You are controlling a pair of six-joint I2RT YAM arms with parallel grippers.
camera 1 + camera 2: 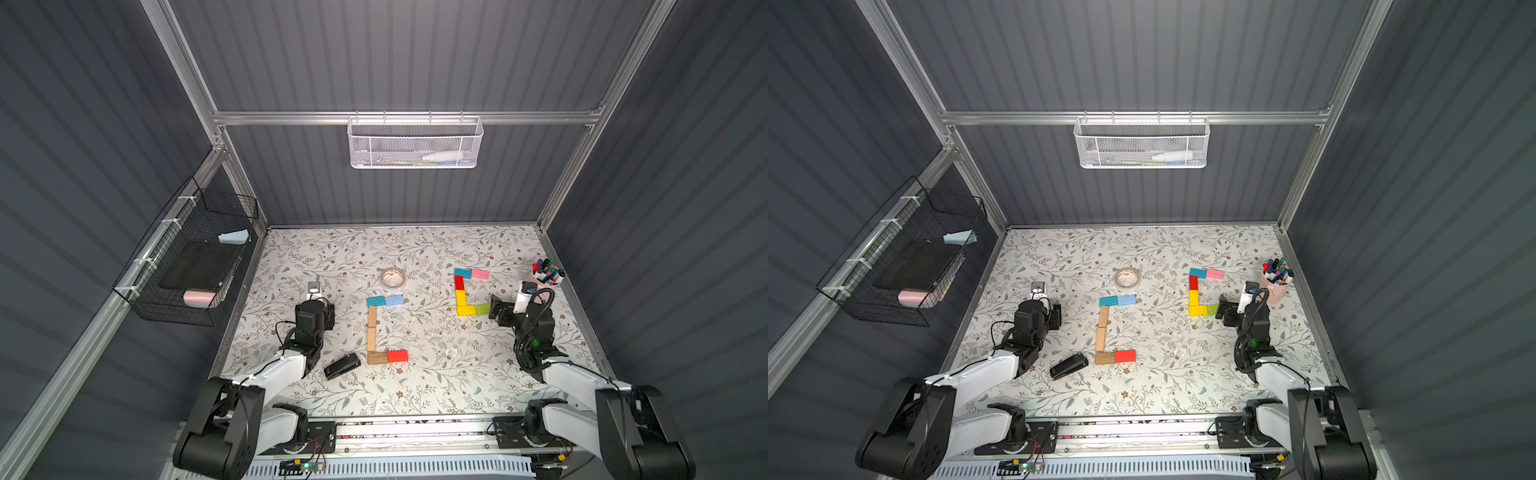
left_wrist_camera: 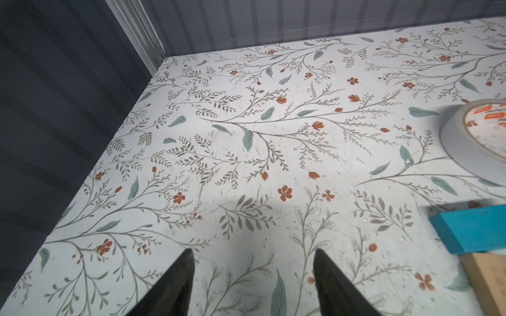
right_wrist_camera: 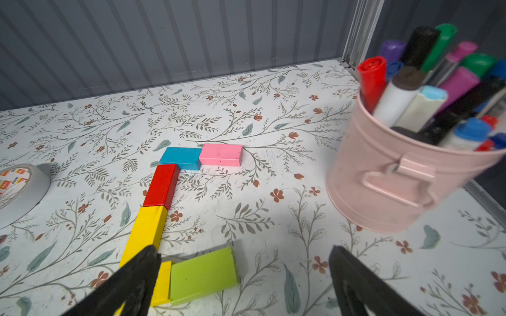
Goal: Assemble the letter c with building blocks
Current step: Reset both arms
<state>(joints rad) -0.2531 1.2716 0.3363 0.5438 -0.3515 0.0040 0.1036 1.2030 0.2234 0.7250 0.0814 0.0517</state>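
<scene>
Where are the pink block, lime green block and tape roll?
pink block (image 3: 221,151): right wrist view, top face.
lime green block (image 3: 202,273): right wrist view, top face.
tape roll (image 2: 451,139): left wrist view, outer wall.

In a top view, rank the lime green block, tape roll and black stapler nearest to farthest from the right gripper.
1. lime green block, right beside the right gripper.
2. tape roll, centre, farther back.
3. black stapler, far across at front left.

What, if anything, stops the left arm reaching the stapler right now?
Probably nothing, so likely yes: the stapler lies uncovered beside that arm, and the left gripper is open and empty. It points away, though, so the arm must fold back.
</scene>
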